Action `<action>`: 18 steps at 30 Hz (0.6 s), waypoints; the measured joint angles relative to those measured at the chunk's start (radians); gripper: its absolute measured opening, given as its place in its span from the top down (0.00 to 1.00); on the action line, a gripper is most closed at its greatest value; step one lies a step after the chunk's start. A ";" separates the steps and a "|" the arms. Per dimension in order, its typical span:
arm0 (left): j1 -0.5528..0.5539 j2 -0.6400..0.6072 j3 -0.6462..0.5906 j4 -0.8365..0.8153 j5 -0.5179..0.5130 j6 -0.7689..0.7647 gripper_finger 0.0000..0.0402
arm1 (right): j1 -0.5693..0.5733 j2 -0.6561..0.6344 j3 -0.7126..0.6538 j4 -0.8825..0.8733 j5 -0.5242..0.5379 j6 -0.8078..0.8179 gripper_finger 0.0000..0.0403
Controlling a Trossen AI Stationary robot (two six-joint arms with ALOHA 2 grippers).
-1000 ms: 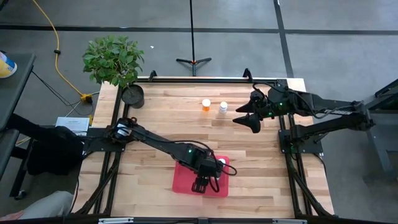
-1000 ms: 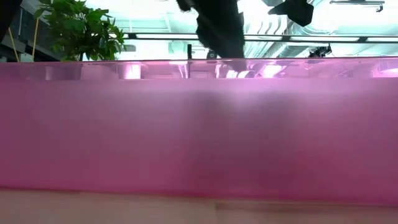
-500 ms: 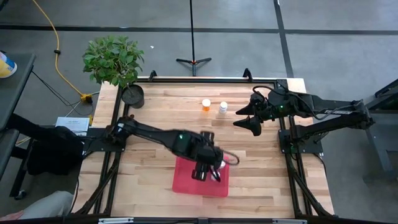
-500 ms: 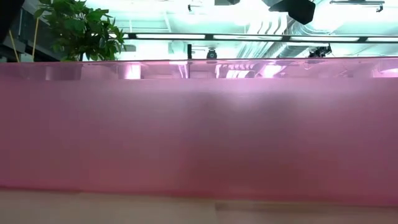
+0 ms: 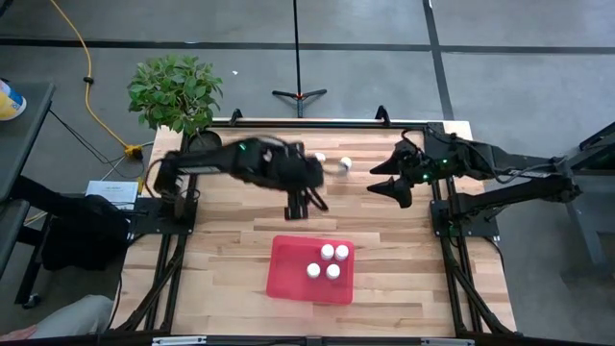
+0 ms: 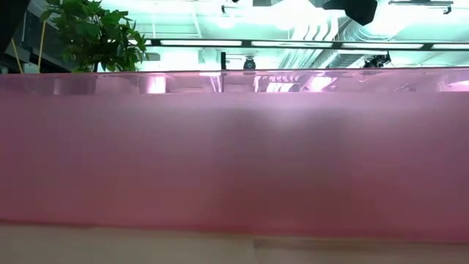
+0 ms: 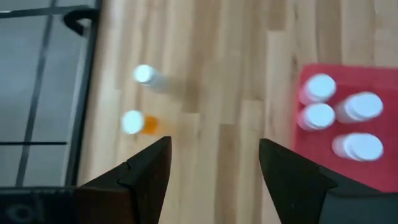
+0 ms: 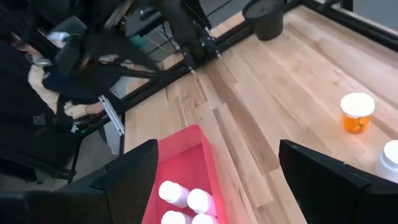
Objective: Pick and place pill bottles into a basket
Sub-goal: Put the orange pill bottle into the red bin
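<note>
Now our left hand (image 5: 300,204) has lifted away from the shallow red-pink plastic basket (image 5: 288,274), open and empty, leaving four white-capped bottles (image 5: 329,259) inside, while the small orange bottle (image 7: 142,124) and a white one (image 7: 149,76) wait on the bench (image 5: 404,250).

Table (image 5: 384,250): pale wood planks, matt, visible grain. Basket (image 5: 288,274): red-pink plastic (translucent in low view). Orange bottle (image 8: 356,114): clear-tinted plastic, white cap. Frame rails (image 5: 178,259): black metal.
</note>
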 joint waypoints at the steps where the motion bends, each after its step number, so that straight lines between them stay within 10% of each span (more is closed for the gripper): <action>1: 0.014 -0.018 0.000 -0.001 0.000 0.000 0.31 | -0.006 -0.011 0.000 -0.001 -0.002 -0.005 0.20; 18: 0.145 -0.276 0.000 -0.006 0.000 -0.011 0.31 | -0.094 -0.161 0.000 -0.082 0.001 -0.068 0.20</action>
